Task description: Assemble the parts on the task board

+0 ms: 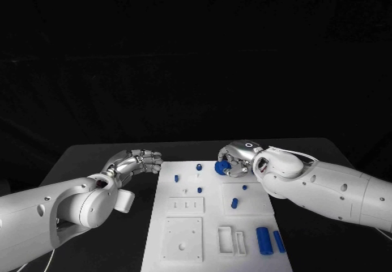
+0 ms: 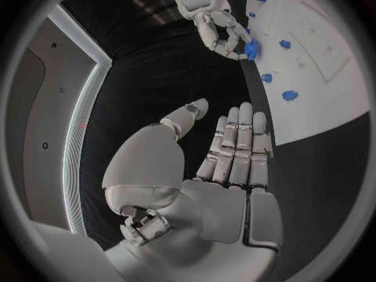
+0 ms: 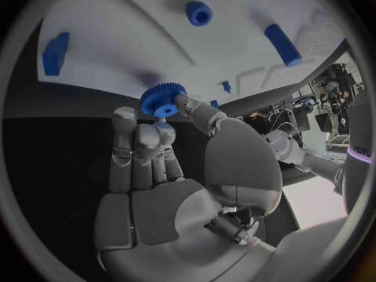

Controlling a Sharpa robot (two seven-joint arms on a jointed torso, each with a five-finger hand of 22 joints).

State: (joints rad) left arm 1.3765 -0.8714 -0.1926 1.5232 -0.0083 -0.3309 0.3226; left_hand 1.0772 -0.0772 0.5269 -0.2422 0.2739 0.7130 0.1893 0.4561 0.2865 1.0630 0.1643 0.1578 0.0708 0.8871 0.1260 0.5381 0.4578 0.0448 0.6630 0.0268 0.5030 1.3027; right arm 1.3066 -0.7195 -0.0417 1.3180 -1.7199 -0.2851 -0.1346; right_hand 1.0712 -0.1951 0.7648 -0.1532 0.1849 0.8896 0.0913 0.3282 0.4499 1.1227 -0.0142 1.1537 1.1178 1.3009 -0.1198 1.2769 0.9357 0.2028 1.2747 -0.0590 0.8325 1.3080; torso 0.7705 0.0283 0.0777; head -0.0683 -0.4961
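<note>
Head view first: the white board [image 1: 214, 226] lies in the middle of the black worktop [image 1: 98, 156]. The right robot hand [image 1: 237, 160] sits over the far right corner of the board and pinches a small blue gear [image 1: 221, 167] between thumb and fingertips. The left robot hand [image 1: 137, 161] is just off the board's far left corner, over the bare worktop, holding nothing that I can see. Scattered on the board are little blue pieces: a short peg [image 1: 199, 167] near the far edge, two more small ones down the left half, a slanted pin [image 1: 234, 203] in the right half, and a fat blue cylinder [image 1: 263, 239] with a thinner rod [image 1: 278, 241] just beside it at the near right.

Left wrist view: the left robot hand [image 2: 223, 160] is empty, fingers straight and side by side, thumb out to the side. Past it you can see the right robot hand [image 2: 215, 25] with the gear [image 2: 250, 48] at its fingertips, right at the board's [image 2: 329, 100] edge.

Right wrist view (best look at the grip): the gear [image 3: 161, 99] is held at the tips of the right robot hand [image 3: 168, 169], teeth plainly visible, just above the board [image 3: 125, 37]. A blue block [image 3: 55, 52], a ring-shaped piece [image 3: 199, 12] and a blue cylinder [image 3: 282, 44] lie on the board beyond it.
</note>
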